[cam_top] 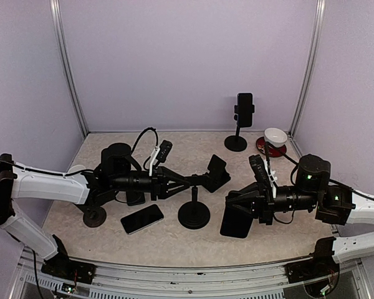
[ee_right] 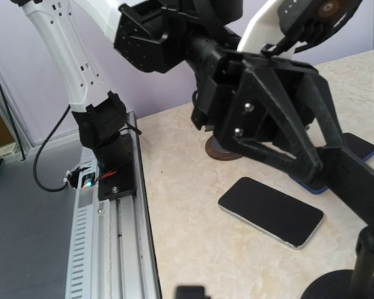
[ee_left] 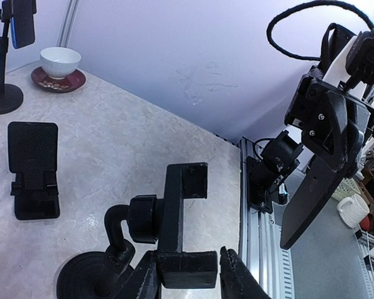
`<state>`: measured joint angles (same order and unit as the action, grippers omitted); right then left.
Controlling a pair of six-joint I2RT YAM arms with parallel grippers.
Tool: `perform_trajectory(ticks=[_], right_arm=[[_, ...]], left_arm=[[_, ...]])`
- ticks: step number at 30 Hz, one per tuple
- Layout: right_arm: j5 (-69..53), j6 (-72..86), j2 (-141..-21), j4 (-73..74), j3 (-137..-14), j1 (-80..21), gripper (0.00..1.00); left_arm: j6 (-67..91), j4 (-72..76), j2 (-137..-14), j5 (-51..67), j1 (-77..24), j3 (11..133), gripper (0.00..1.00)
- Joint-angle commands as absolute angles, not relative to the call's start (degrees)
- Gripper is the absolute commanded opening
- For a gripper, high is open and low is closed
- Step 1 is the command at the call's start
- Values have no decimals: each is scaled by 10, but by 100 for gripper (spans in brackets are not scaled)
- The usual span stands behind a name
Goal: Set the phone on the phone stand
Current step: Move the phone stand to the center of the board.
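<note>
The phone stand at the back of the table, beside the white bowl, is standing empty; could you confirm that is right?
Not quite: the phone stand at the back, beside the white bowl, is not empty; it holds a phone upright in its clamp. The top external view shows this.

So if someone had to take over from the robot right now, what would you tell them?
Left gripper: fingers either side of the phone stand cradle; firm grip unclear.
Right gripper: shut on a phone, held just right of the stand.
Spare phone: flat on the table, left of the stand's base.
Done: phone picked up.
Left: seat it in the cradle, then let go.
</note>
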<state>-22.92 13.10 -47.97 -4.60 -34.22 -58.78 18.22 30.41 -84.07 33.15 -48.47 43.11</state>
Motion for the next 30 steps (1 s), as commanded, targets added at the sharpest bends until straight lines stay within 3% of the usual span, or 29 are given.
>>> perform_trajectory(ticks=[1,8,30], right_arm=[[-235,133,-477,-84,-344,-584,0],[-244,122,-481,-79,-352,-584,0],[-433,82,-609,-101,-492,-584,0]], left_arm=[[182,317,-849,345,-480,441,26],[183,318,-848,350,-481,443,0],[153,270,-780,328,-577,457,0]])
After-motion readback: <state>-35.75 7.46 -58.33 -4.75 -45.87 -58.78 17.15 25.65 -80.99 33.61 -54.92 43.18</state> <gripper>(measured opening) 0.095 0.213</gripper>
